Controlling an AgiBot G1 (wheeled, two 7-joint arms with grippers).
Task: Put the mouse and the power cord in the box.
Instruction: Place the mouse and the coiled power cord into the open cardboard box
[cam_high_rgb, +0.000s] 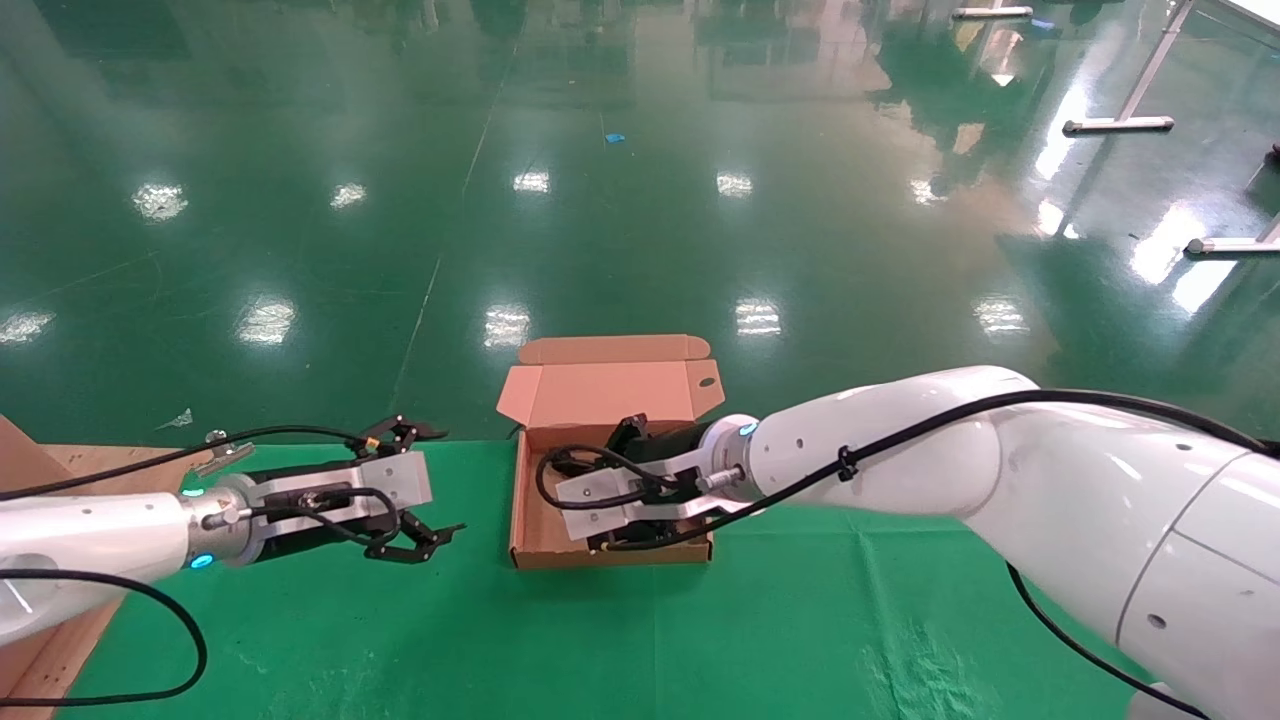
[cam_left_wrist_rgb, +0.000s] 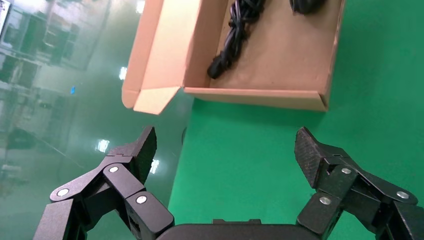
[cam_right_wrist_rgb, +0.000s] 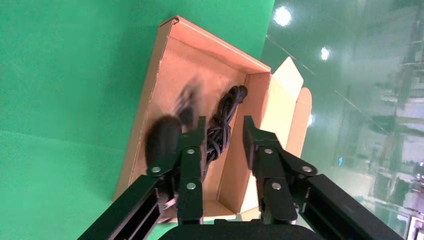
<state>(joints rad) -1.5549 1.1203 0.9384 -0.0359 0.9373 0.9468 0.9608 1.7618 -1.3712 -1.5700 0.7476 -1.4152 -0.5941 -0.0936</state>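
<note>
Hovering above cardboard box (cam_high_rgb: 530, 545): right gripper (cam_right_wrist_rgb: 225, 132), jaws parted.
Noted inside: power cord (cam_right_wrist_rgb: 222, 125), mouse (cam_right_wrist_rgb: 162, 140); left gripper (cam_high_rgb: 425, 480) spread wide beside.

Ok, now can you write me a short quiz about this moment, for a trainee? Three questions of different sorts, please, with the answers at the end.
1. True or false: the thin black bundled power cord lies on the green cloth, outside the shallow brown cardboard box.
2. Which gripper is above the box? A) the left gripper B) the right gripper C) both
3. Fill the gap: the jaws of the left gripper, which is over the cloth beside the box, are ____.

Key
1. False: the cord lies inside the box, next to the small rounded black mouse.
2. B.
3. Open, with nothing between them.
</note>
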